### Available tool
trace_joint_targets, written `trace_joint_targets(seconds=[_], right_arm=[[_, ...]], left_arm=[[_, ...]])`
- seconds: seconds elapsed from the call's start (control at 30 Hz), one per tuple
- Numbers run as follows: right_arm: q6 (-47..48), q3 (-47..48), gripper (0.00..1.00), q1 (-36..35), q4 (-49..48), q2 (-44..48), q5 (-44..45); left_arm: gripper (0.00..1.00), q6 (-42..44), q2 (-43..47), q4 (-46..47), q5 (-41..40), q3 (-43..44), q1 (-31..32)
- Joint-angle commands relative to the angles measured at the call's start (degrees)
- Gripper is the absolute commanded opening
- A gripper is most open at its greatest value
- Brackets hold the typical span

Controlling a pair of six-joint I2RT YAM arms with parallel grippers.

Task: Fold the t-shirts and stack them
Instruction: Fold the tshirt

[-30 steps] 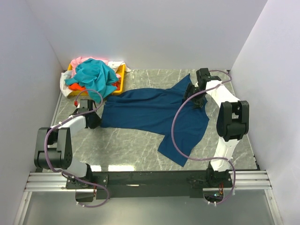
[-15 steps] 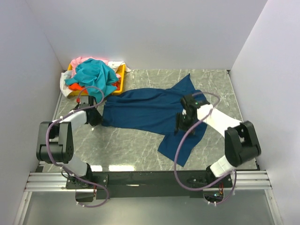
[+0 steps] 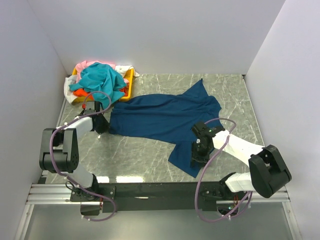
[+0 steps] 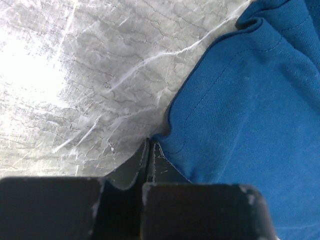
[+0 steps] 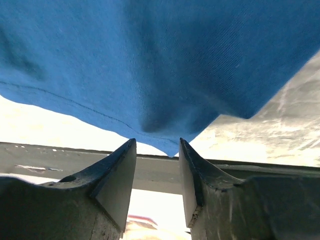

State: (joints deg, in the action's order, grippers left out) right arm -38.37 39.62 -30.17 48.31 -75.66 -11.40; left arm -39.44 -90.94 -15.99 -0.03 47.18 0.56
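The left pincer [image 4: 149,149], pressed together, meets the left edge of the navy t-shirt [image 3: 155,117], the right pincer [image 5: 157,160] gapes at its near corner; folding looks barely begun, the shirt spread on the tabletop [image 3: 140,152], other t-shirts [image 3: 100,80] heaped beyond its left end.

So the table [image 3: 145,155] is a grey-green marble-look top with pale veins all over it, and the left wrist view picks up a big bright glare patch on it. White walls box it in: a back wall [image 3: 160,35], a left wall [image 3: 25,80] and a right wall [image 3: 292,75]. A shallow yellow tray [image 3: 130,82] sits in the far left corner, close to the back wall, and only bits of its rim show. Along the near edge there's a black crossbar [image 3: 160,189] with silver aluminium rails [image 3: 50,192] under it. Nearer still is a flat grey panel [image 3: 160,225].
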Motion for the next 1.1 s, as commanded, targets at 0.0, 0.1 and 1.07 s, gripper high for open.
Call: trace_joint_targets(seconds=[0.0,0.1,1.07], right_arm=[[-2.5,-1.4,0.46,-1.7,-0.3,1.9,-0.9],[-3.3,-2.3,0.44,-2.3,-0.8,1.8,-1.7],[-6.2,-7.2,0.42,-4.3,-2.0,-1.4,-2.0]], left_arm=[[0.01,0.7,-0.8,-3.1,0.9,-1.3,0.1],[0.0,0.8,-0.7,-3.2,0.9,-1.4,0.1],[0.0,0.9,-2.1,-3.4,0.9,-1.6,0.1]])
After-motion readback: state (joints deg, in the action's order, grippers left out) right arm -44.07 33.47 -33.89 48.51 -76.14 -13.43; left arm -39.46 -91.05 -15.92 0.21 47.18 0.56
